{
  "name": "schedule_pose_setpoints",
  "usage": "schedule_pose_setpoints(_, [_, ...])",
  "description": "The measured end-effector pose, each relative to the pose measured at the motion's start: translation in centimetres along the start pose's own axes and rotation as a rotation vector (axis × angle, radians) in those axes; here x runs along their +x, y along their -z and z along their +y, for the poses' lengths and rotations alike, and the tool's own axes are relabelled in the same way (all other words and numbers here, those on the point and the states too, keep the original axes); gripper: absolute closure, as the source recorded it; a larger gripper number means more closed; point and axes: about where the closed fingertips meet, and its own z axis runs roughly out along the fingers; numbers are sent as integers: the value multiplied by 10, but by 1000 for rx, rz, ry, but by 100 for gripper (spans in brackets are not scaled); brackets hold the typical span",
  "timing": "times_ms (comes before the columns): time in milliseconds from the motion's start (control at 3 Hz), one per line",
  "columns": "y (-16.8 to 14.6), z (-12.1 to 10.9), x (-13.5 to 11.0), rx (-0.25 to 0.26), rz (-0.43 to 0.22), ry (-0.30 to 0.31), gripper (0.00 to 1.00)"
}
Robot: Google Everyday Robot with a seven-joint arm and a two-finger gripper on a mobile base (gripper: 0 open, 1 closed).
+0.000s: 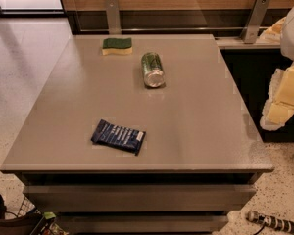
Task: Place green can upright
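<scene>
The green can [152,69] lies on its side on the far middle of the grey table [196,131], its shiny silver end facing the camera. My gripper [280,104] hangs at the right edge of the view, beyond the table's right side and well apart from the can. It holds nothing that I can see.
A green-and-yellow sponge [117,45] lies flat at the table's far edge, left of the can. A dark blue snack packet [118,136] lies near the front left. A wall with metal brackets [255,18] runs behind the table. Clutter sits on the floor by the front corners.
</scene>
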Motion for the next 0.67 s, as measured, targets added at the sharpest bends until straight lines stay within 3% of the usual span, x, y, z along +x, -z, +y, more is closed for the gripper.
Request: schedule_pose_setpoints(667, [3,-10,-2,14,0,-25,0])
